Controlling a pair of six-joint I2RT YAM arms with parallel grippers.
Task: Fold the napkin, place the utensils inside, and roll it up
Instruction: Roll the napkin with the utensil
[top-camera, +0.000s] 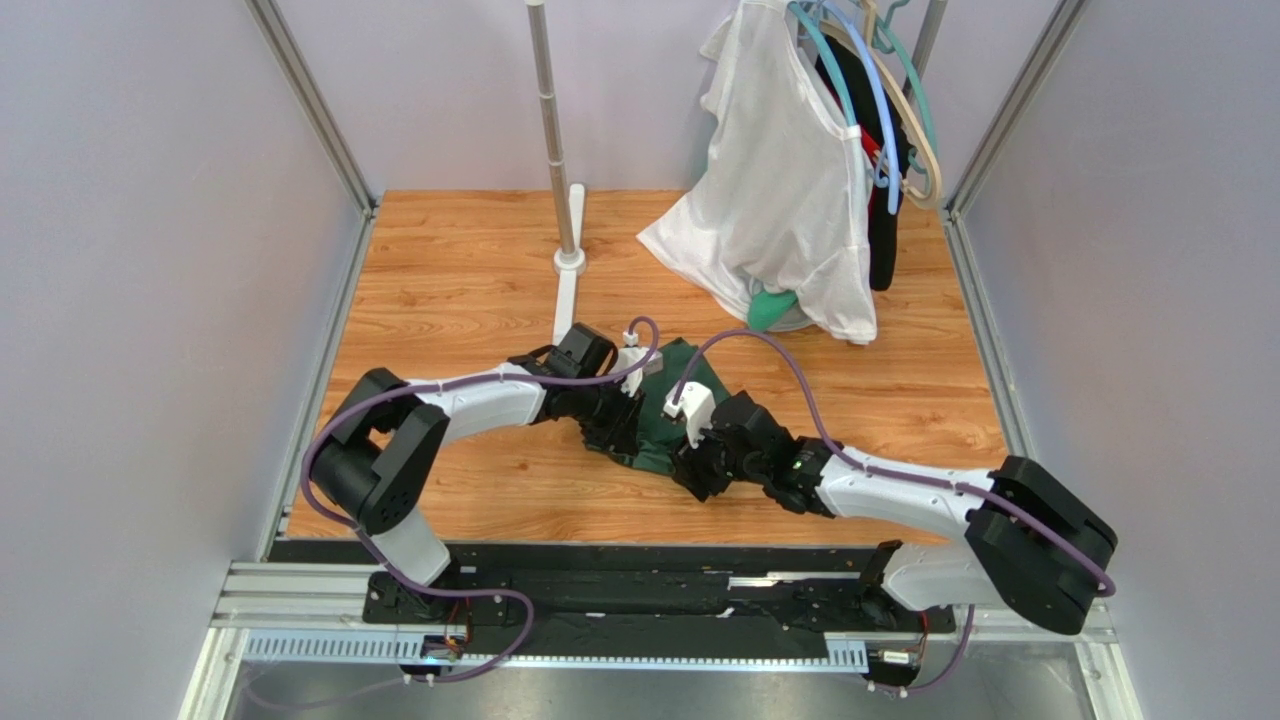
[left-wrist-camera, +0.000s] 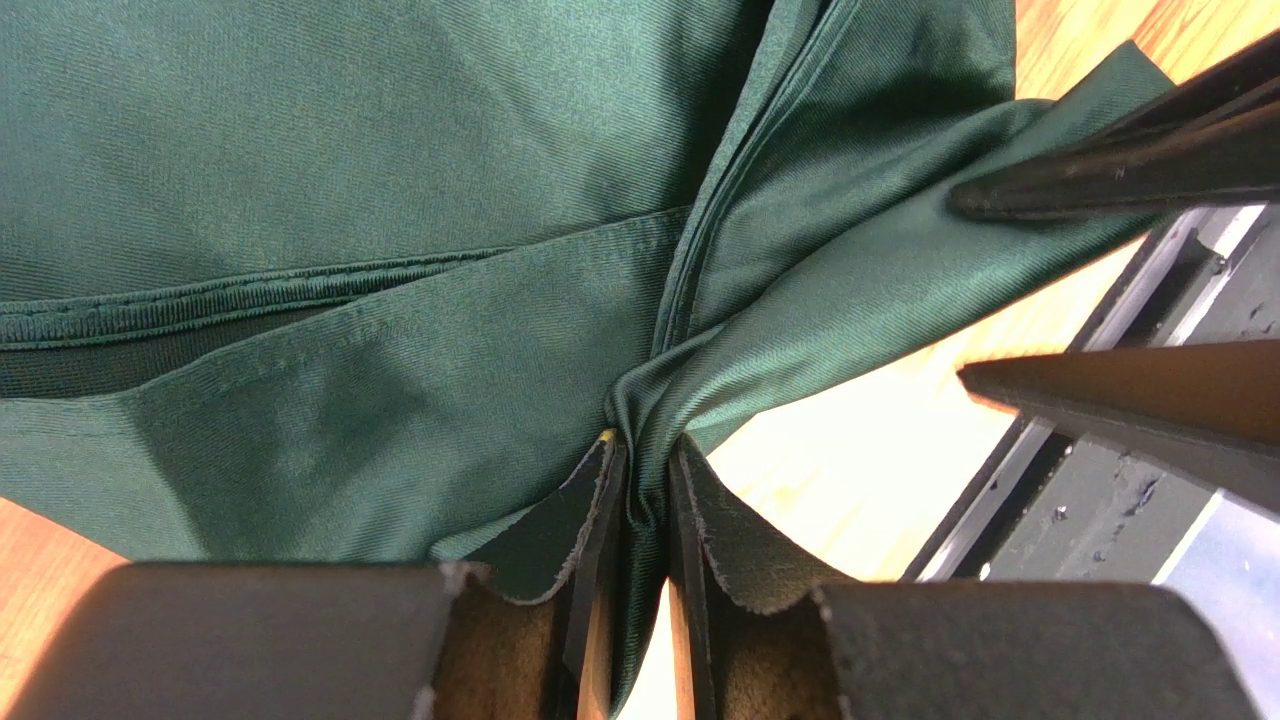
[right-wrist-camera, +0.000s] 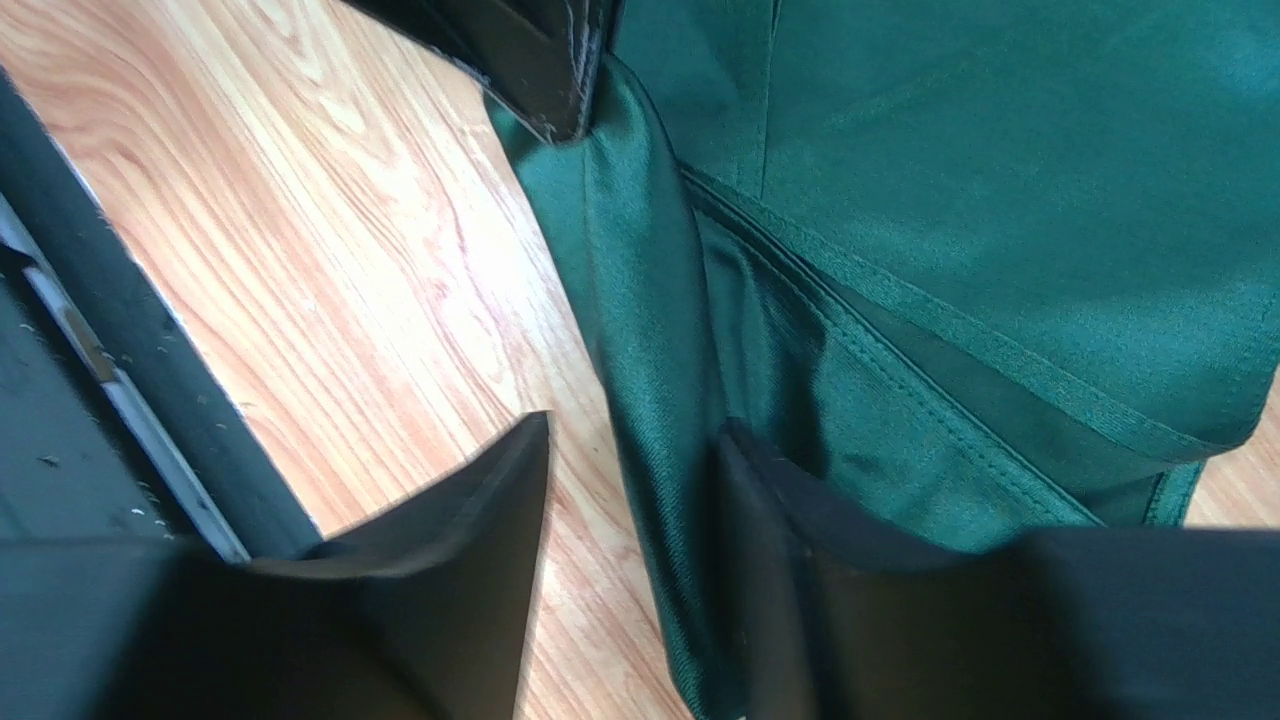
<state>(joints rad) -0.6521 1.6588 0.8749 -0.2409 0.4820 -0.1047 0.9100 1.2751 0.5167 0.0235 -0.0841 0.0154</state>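
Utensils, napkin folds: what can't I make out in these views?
- Napkin outline and folds: top view, left arm and right arm lie across it; wrist views cut it off at their edges.
- Utensils: in no view; whether napkin or arms cover them, cannot tell.

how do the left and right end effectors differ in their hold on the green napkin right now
The left end effector is pinched shut on a bunched fold of the napkin. The right end effector stands open, only straddling a ridge of cloth, with bare table showing beside one finger. Both are down at the napkin.
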